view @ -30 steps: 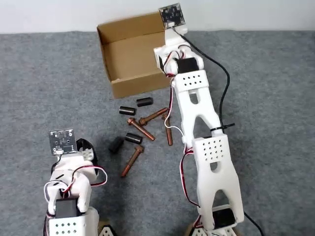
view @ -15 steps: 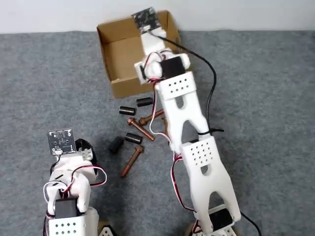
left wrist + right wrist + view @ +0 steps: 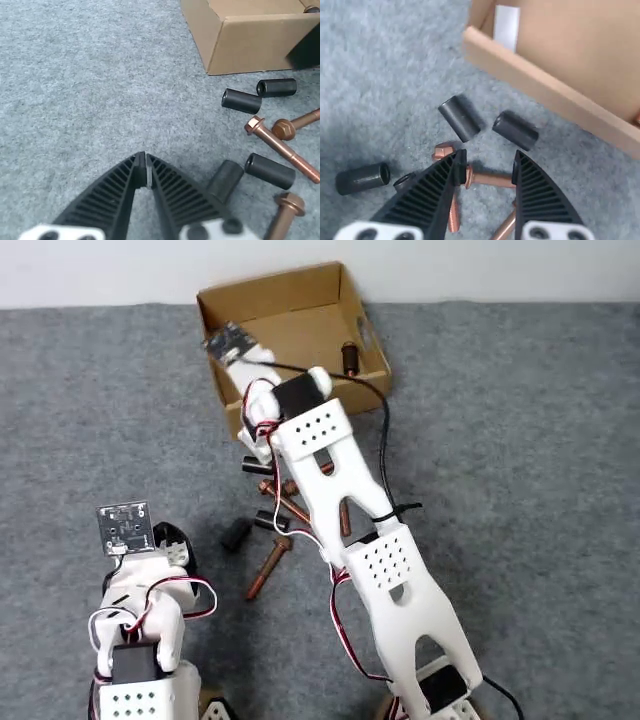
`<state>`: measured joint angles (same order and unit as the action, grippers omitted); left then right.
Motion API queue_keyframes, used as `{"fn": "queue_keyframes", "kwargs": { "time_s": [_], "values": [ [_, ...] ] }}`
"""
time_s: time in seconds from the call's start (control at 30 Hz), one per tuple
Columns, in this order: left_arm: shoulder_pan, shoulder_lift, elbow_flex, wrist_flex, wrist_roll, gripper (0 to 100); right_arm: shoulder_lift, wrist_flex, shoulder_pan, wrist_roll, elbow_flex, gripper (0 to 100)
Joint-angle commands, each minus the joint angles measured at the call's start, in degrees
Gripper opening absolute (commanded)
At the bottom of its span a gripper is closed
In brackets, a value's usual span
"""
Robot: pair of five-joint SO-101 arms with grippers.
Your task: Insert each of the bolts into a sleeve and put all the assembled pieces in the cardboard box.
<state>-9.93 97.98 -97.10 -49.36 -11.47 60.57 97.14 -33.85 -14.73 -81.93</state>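
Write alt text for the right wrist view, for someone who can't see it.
The right hand, open, hangs over a copper bolt on grey carpet. Two black sleeves lie just beyond, beside the cardboard box wall; another sleeve lies farther off.

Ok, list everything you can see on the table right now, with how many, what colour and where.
Open-topped brown cardboard box: one, brown, at the far side of the table.
Copper bolt seated in a black sleeve: one, copper and black, inside the box against a side wall.
Loose copper-coloured hex-head metal bolts: four, copper, scattered on the carpet in front of the box.
Short black cylindrical sleeves: four, black, lying on the carpet among the bolts.
Grey carpet: one, grey, covering the table.
Left gripper: one, black fingers, shut, above bare carpet on the near side.
Right gripper: one, black fingers, open, over the bolts beside the box's front wall.
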Motion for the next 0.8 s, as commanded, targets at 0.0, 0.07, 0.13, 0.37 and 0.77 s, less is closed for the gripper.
{"fn": "queue_keyframes", "kwargs": {
  "time_s": [0.0, 0.07, 0.13, 0.37, 0.77],
  "values": [
    [-0.1, 0.0, 0.3, 0.0, 0.4, 0, -0.4, -4.4, -0.7, -4.1, 3.3, 14.7],
    [-0.1, 0.0, 0.3, -0.1, 0.4, 0, -0.4, -6.7, -0.9, -5.7, 5.9, 14.7],
    [-0.1, 0.0, 0.3, -0.1, 0.4, 0, -0.4, -9.2, -1.1, -6.9, 8.2, 14.7],
    [-0.1, 0.0, 0.3, -0.1, 0.4, 0, -0.4, -15.4, -1.6, -9.7, 15.4, 14.7],
    [-0.1, 0.0, 0.3, -0.2, 0.4, 0, 3.2, -22.2, -4.5, -11.3, 20.2, 14.5]
  ]
}}
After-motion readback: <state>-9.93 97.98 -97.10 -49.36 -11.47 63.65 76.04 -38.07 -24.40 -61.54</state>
